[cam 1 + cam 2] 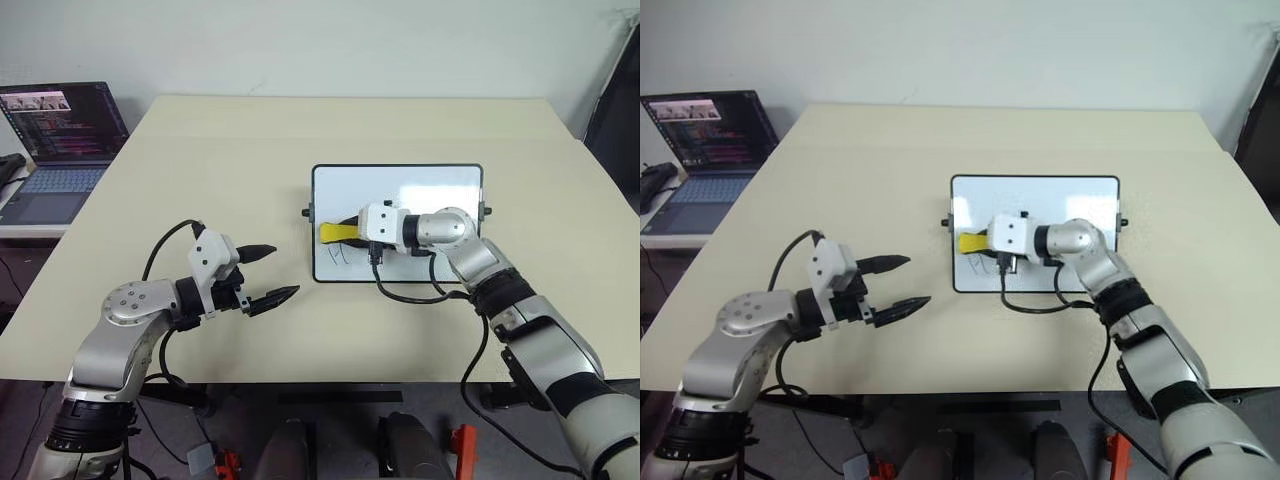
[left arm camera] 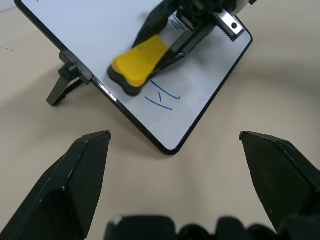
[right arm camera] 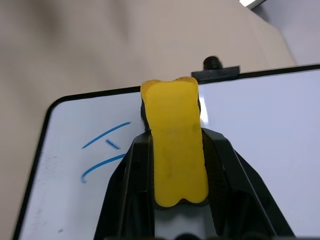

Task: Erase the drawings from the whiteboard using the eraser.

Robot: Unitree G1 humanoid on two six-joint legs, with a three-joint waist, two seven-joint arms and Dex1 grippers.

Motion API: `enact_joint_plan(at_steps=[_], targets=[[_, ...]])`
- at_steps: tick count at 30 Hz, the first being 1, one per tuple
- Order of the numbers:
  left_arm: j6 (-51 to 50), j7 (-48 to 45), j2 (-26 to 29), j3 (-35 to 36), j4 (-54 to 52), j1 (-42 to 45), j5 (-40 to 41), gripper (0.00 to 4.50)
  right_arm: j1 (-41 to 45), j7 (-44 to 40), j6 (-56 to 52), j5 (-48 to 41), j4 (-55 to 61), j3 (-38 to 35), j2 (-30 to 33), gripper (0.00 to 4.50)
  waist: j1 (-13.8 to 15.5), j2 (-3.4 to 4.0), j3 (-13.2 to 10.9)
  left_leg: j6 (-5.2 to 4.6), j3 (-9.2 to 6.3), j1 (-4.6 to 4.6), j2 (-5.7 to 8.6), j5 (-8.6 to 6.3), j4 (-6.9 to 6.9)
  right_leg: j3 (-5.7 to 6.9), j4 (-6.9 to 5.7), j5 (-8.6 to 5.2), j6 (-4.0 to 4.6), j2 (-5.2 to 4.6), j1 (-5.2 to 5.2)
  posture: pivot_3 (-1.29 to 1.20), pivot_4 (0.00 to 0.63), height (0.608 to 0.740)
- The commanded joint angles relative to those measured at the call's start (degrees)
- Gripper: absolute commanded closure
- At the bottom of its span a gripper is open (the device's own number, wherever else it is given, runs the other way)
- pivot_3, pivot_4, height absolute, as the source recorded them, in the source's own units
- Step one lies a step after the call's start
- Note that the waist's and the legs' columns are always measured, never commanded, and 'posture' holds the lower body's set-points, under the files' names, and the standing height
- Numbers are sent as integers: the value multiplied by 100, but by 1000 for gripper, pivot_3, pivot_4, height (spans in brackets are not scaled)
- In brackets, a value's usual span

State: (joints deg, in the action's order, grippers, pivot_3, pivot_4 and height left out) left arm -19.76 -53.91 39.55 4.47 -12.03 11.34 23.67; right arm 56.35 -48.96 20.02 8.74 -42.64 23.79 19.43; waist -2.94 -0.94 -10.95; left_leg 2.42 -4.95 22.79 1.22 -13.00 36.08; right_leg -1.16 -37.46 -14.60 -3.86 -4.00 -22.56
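The whiteboard (image 1: pixel 440 190) is propped at a slight tilt on the table's right half. My right gripper (image 1: pixel 347 232) is shut on the yellow eraser (image 1: pixel 335 233), holding it over the board's left part near the left knob. The eraser's dark underside (image 2: pixel 131 89) faces the board, and I cannot tell whether it touches the surface. The drawings (image 2: pixel 162 95), a few short blue strokes, sit in the board's near-left corner, just on my side of the eraser (image 3: pixel 175 150), and farther right, under my right gripper. My left gripper (image 1: pixel 283 270) hovers open over the bare table, left of the board, with nothing between its fingers.
An open laptop (image 1: pixel 60 140) stands on a side surface beyond the table's left edge. The right wrist's black cable (image 1: pixel 410 292) loops over the board's near edge. The beige table (image 1: pixel 250 150) stretches wide around the board.
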Motion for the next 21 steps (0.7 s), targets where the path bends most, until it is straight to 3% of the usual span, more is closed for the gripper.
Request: enact_joint_plan(at_steps=[1, 9, 16, 21], targets=[[-63, 73, -13, 92, -275, -19, 116, 0, 60, 137, 209, 248, -419, -23, -38, 3524, -5, 0, 0, 1, 0, -4, 0, 0, 1, -1, -8, 0, 0, 0, 2, 0, 150, 740], [-151, 71, 54, 134, -367, -44, 161, 0, -213, -225, 410, 572, -621, 216, 59, 3524, -17, -1, 1, 1, 1, -96, -2, 3, 0, -3, -38, -17, 22, 2, 69, 0, 150, 740], [-342, 72, 127, 97, -486, 222, 231, 0, -528, -584, 400, 845, -509, 468, 322, 3524, -11, -6, 7, -4, -7, -118, -4, 8, 1, 2, -45, -23, 27, 5, 91, 0, 150, 740], [-355, 25, 140, 54, -446, 283, 194, 0, -328, -179, 427, 974, -602, 370, 324, 3524, 4, -8, 8, -4, -7, -165, -4, 8, 0, 0, -44, -45, 14, 4, 137, 0, 150, 740]])
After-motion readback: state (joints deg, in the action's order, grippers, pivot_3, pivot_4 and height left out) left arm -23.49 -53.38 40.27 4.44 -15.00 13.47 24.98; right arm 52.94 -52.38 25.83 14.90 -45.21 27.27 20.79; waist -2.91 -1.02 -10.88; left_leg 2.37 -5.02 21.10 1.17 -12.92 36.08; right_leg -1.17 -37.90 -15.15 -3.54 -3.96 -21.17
